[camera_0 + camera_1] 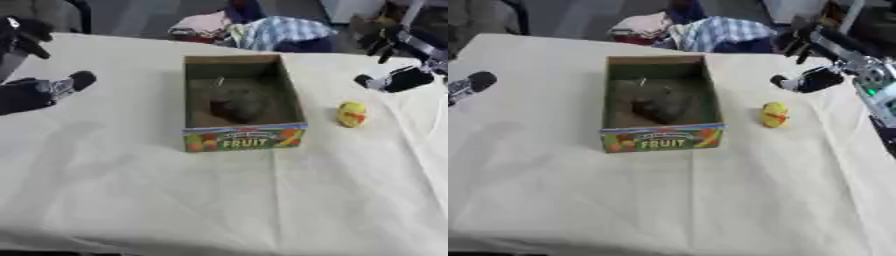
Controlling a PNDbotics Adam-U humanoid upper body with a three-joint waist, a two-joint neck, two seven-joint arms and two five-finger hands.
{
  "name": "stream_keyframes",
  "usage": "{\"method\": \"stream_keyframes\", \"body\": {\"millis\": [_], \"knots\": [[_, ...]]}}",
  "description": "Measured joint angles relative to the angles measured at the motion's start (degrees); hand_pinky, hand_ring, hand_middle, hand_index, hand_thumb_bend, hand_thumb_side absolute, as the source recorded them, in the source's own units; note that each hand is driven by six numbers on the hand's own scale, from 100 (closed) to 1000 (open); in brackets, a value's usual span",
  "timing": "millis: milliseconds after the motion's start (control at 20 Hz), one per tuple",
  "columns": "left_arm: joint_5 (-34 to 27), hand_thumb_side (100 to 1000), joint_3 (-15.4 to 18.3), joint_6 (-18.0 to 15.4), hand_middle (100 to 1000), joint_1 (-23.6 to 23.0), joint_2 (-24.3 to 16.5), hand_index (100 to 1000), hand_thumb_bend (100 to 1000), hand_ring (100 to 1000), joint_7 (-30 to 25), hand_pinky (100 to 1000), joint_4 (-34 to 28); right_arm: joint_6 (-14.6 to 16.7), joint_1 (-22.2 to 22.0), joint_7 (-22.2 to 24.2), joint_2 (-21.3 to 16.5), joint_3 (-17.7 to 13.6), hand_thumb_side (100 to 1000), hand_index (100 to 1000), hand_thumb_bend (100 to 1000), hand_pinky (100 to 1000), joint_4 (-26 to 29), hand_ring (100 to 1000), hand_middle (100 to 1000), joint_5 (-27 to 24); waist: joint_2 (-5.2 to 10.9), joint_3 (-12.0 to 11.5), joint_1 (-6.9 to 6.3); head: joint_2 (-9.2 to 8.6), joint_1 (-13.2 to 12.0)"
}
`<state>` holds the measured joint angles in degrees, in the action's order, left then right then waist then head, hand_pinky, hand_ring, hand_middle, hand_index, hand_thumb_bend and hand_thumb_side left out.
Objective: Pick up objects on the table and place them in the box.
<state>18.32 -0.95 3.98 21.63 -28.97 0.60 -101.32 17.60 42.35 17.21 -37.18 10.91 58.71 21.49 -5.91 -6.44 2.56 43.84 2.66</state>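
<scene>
A white cloth covers the table [219, 200], which fills most of both views. One open cardboard box [242, 102] stands at its middle, its long axis running away from the robot and its near wall printed "FRUIT". One dark lump [238, 107] lies on the box floor, too dim to make out. One small yellow object [352, 114] with a red mark stands upright on the cloth just right of the box, apart from it, nothing lying between them. The right hand [808, 80] hovers above and beyond the yellow object, fingers relaxed, holding nothing. The left hand [68, 83] hovers at the left edge, well apart from the box, fingers loosely extended and empty.
</scene>
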Motion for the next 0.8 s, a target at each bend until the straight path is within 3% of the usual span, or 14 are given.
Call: {"method": "stream_keyframes", "body": {"millis": [400, 800], "knots": [[-1.82, 468, 0.56, -0.26, 584, -0.52, 1.3, 719, 809, 526, 0.93, 675, 0.22, 1.01, 1.09, 0.31, 3.56, -1.7, 128, 818, 378, 598, -8.96, 722, 717, 5.94, -0.72, -0.62, -0.34, 0.0, 0.72], [-2.81, 475, 0.88, -0.41, 584, -1.03, 1.78, 720, 803, 525, 1.07, 676, 1.2, 1.4, 1.31, 0.0, 4.14, -3.15, 146, 819, 380, 608, -12.42, 737, 725, 8.9, -1.01, 0.09, -0.47, 0.0, 0.92]]}}
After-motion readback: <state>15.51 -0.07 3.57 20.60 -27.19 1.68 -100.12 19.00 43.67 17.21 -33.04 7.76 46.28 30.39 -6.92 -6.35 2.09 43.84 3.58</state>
